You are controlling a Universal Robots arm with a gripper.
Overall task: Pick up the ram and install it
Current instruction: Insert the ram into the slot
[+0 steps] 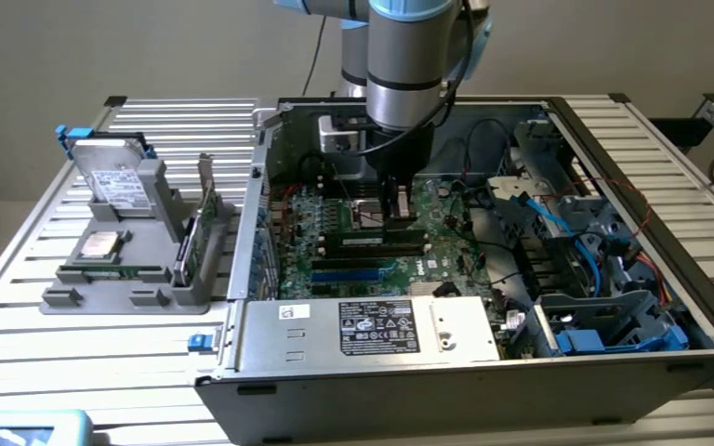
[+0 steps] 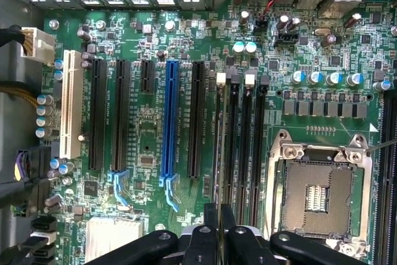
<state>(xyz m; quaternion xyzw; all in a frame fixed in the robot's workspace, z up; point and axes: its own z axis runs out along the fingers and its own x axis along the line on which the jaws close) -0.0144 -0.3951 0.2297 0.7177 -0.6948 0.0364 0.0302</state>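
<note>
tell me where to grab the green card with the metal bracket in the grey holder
Probably by its free top edge, coming straight down and pinching across the two flat faces. The green card stands upright on edge in the grey holder, lower edge seated, with the metal bracket rising at one end, so keep clear of that.

an open computer case (image 1: 456,395) stands beside a grey parts holder (image 1: 109,300).

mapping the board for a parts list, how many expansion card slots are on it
6 in a row: white slot, two long black slots, short black slot, blue slot, then another long black slot. The gripper may hide more.
</note>
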